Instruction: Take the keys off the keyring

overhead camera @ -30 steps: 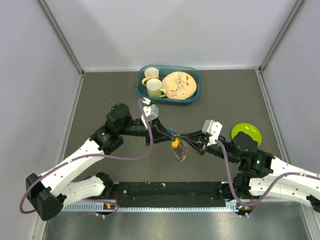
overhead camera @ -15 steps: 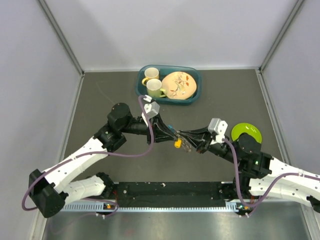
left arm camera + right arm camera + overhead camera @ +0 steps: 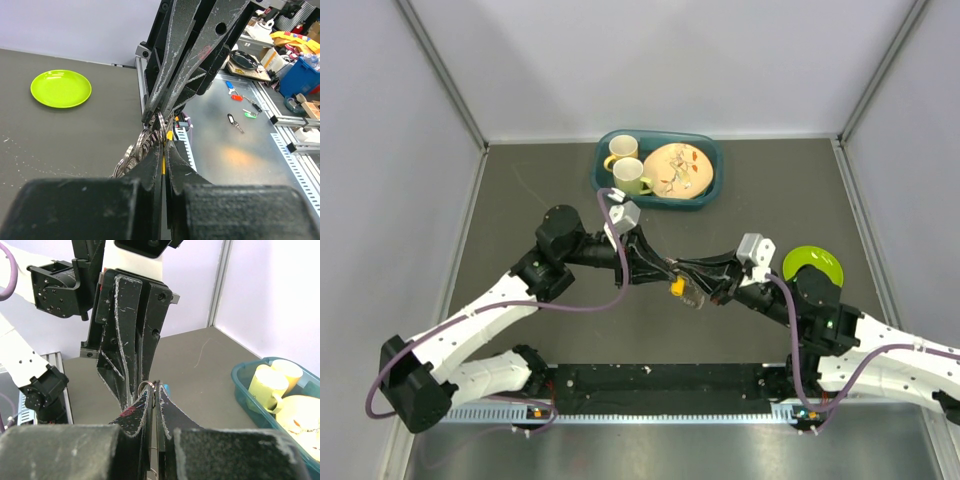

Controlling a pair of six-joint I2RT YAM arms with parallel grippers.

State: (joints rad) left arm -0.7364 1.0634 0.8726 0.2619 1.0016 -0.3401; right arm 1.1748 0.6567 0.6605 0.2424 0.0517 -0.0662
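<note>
Above mid-table, tip to tip: left gripper clamped on the keys, orange head showing; right gripper pinched on the keyring. Wire loop seen only from right wrist; silvery bunch hanging, from left wrist and from above.

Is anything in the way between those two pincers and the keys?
Nothing visible. The left pincer is shut on the keys and the right pincer on the keyring, tip to tip above the table.
</note>
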